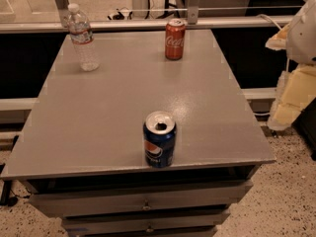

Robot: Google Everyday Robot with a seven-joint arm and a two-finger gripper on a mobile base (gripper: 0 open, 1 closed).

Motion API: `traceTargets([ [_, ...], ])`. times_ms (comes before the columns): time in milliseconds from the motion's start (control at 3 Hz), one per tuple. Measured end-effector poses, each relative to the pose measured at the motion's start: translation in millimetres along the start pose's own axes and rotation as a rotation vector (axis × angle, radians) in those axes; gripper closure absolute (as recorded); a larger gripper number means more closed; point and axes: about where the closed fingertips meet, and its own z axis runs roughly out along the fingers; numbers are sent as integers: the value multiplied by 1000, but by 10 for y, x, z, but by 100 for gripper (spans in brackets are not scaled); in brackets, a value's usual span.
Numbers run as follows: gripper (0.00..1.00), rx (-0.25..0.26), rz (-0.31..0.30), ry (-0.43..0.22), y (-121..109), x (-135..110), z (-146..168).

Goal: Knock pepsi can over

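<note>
The pepsi can (159,139) stands upright near the front edge of the grey table (98,107), a little right of the middle. It is dark blue with a round red-white-blue logo and an opened silver top. My gripper (291,95) is a white and cream shape at the right edge of the view. It hangs off the table's right side, well apart from the can and holding nothing that I can see.
A red Coca-Cola can (175,39) stands upright at the back of the table, right of the middle. A clear plastic water bottle (82,37) stands at the back left. Drawers (143,201) sit under the tabletop. A rail (148,23) runs behind the table.
</note>
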Motion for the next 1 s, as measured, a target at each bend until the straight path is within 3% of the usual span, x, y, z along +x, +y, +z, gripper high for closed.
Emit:
traceTargets([
  [667,0,0,14,-33,24,-49,45],
  [1000,0,-24,35,-108,117,-176,218],
])
